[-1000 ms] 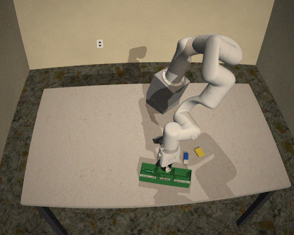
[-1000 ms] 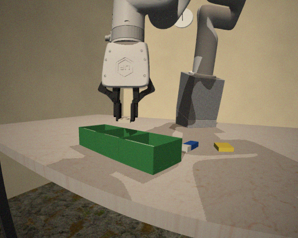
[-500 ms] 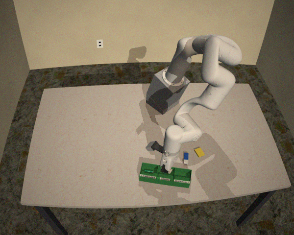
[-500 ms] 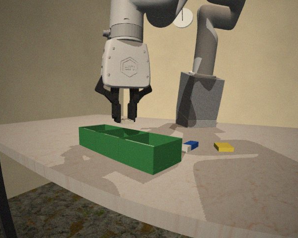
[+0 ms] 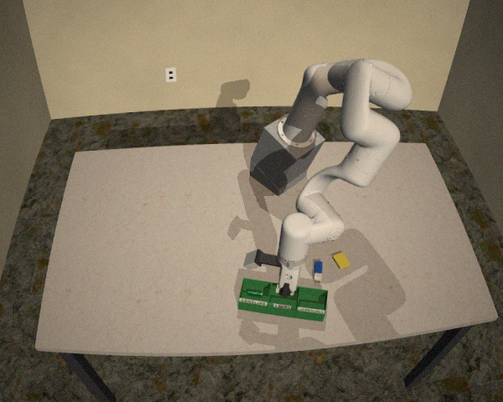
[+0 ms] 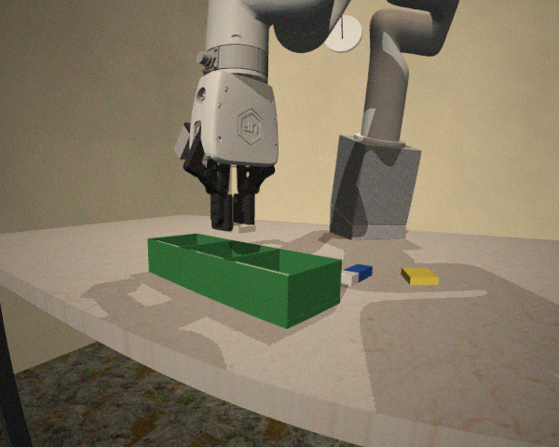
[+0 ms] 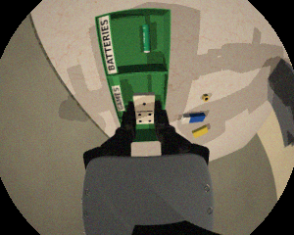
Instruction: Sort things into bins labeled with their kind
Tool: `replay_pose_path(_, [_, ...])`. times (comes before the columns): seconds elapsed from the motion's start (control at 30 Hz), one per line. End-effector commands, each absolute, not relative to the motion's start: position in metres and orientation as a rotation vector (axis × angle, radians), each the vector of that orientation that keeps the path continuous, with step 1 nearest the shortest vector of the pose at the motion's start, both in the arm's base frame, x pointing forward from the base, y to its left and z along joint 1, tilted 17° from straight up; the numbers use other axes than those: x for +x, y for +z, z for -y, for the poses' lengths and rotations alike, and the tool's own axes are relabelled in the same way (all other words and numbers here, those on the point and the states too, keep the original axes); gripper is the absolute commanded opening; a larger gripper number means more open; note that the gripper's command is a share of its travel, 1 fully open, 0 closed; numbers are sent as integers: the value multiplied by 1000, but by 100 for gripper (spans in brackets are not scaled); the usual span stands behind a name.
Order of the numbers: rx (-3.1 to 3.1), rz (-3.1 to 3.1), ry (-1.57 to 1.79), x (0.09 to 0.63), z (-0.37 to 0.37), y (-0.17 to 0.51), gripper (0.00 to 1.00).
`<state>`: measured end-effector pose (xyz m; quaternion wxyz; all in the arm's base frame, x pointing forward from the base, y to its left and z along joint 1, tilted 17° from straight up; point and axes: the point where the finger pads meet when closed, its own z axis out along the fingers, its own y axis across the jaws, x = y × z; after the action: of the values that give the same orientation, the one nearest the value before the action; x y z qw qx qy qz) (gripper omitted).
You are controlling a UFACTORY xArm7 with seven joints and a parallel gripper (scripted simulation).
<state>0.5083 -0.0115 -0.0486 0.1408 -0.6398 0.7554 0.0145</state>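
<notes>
My gripper (image 5: 286, 291) (image 6: 232, 213) is shut on a white domino (image 6: 246, 228) (image 7: 144, 105) with black dots. It holds it above the middle part of the green three-part bin row (image 5: 281, 312) (image 6: 222, 277) (image 7: 127, 49). In the wrist view the labels BATTERIES (image 7: 108, 45) and GAMES (image 7: 118, 98) show; the third label (image 5: 311, 310) is hidden under the gripper. A green battery (image 5: 255, 292) (image 7: 146, 38) lies in the batteries bin. A blue and white eraser-like block (image 5: 318, 270) (image 6: 358, 273) (image 7: 196, 117), a yellow block (image 5: 341, 260) (image 6: 419, 276) (image 7: 200, 131) and a small yellow-black thing (image 7: 206, 98) lie on the table.
The grey arm base (image 5: 282, 162) (image 6: 374, 192) (image 7: 285, 100) stands toward the back of the table (image 5: 147, 242) (image 6: 415, 346). The bins stand near the table's front edge. The arm hides the small yellow-black thing in the top view.
</notes>
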Motion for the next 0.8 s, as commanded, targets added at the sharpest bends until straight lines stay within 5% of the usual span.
replay_pose_path(0.0, [-1853, -2164, 34, 510, 12, -47, 0])
replay_pose_path(0.77, [-1853, -2164, 34, 515, 7, -72, 0])
